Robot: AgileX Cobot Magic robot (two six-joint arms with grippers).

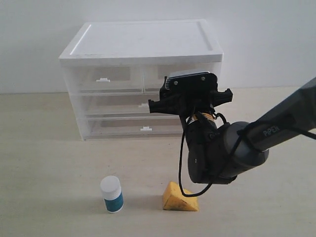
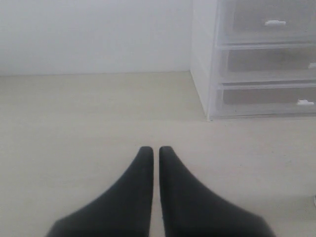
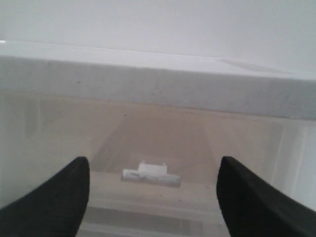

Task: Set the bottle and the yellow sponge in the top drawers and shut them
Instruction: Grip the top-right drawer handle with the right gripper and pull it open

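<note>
The right gripper (image 3: 153,164), jaws spread wide and holding nothing, faces the white clip handle (image 3: 150,174) of the right top drawer (image 3: 148,138), whose front the arm's wrist (image 1: 190,91) largely blocks in the exterior view. The left gripper (image 2: 155,149), pressed shut and empty, hangs over bare table (image 2: 74,113) near the cabinet (image 1: 140,42). The bottle (image 1: 112,194) and the yellow sponge (image 1: 180,197) stand near each other, not touching, on the table before the cabinet.

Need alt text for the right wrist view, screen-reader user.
The open right gripper faces a clear top drawer, its white clip handle centred between the two black fingers. The cabinet's white top runs above.
</note>
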